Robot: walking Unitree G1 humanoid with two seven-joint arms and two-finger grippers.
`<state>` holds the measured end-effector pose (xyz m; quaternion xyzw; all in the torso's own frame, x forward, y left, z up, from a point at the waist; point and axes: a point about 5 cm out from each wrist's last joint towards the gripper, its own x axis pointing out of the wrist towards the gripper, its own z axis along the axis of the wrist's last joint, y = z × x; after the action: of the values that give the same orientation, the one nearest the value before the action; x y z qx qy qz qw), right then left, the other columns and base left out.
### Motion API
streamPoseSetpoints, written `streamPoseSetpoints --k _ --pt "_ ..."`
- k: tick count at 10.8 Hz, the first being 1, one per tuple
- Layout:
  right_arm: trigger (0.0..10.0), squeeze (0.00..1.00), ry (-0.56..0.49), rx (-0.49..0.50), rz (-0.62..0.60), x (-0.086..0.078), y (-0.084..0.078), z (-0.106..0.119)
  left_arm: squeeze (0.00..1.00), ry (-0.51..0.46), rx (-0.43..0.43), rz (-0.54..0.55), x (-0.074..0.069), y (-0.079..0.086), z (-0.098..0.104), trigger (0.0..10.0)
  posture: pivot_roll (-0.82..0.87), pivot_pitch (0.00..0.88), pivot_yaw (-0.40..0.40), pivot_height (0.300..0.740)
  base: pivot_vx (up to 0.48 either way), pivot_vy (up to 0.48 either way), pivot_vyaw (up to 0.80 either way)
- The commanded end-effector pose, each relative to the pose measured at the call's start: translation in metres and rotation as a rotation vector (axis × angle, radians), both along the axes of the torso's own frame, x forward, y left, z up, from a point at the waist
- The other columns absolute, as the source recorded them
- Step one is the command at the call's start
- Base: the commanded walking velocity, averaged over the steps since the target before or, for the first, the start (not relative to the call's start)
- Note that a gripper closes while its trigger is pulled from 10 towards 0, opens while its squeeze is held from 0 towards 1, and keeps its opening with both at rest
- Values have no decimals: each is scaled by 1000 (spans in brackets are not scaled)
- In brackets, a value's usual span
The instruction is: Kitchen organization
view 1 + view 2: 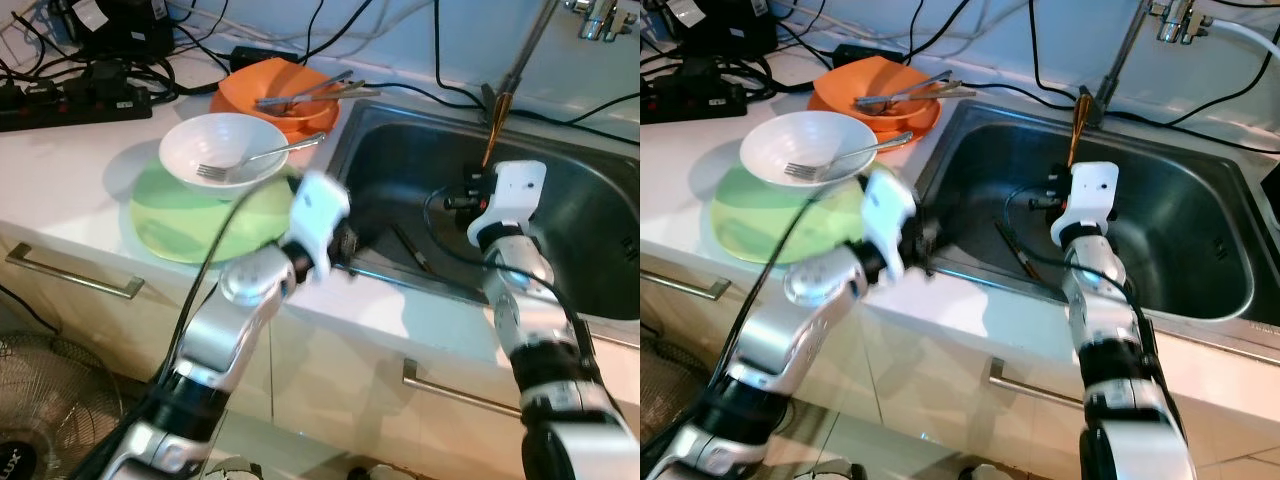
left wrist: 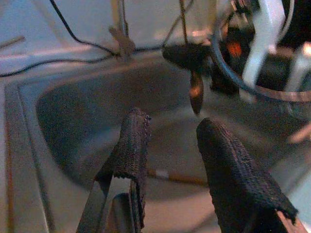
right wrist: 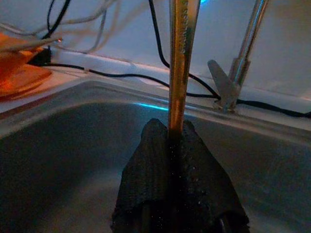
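Right gripper clenched on a metal spoon over the sink | left gripper parted, empty | a chopstick lay in the basin | sorting seemed half done

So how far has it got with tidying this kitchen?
Early days, I would guess. Dishes look gathered on the counter: a white bowl with a fork on a green plate, an orange plate holding utensils. The right gripper pinches a slim metal spoon over the steel sink. The open left gripper hovers there; a stick lies inside.
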<state>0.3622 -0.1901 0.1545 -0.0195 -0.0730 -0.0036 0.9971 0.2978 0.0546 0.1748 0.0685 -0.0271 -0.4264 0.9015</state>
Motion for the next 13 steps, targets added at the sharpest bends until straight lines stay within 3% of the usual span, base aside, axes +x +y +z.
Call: streamPoseSetpoints --k 1,4,8,13 --pt "10000 0 3 -17 -25 2 -7 1 0 -41 28 -10 -1 -3 -3 10000 59 60 -66 740 0 0 0" --pt "10000 0 155 -22 -68 10 -12 -21 0 58 45 -26 -10 1 -7 10000 67 59 -74 740 0 0 0" --pt "10000 0 354 -84 -71 15 -6 -40 0 85 57 -55 -16 -2 -6 10000 77 46 -86 740 0 0 0" --pt "10000 0 606 -53 -40 13 0 -59 0 102 73 -79 -23 -4 -9 10000 92 26 -104 740 0 0 0"
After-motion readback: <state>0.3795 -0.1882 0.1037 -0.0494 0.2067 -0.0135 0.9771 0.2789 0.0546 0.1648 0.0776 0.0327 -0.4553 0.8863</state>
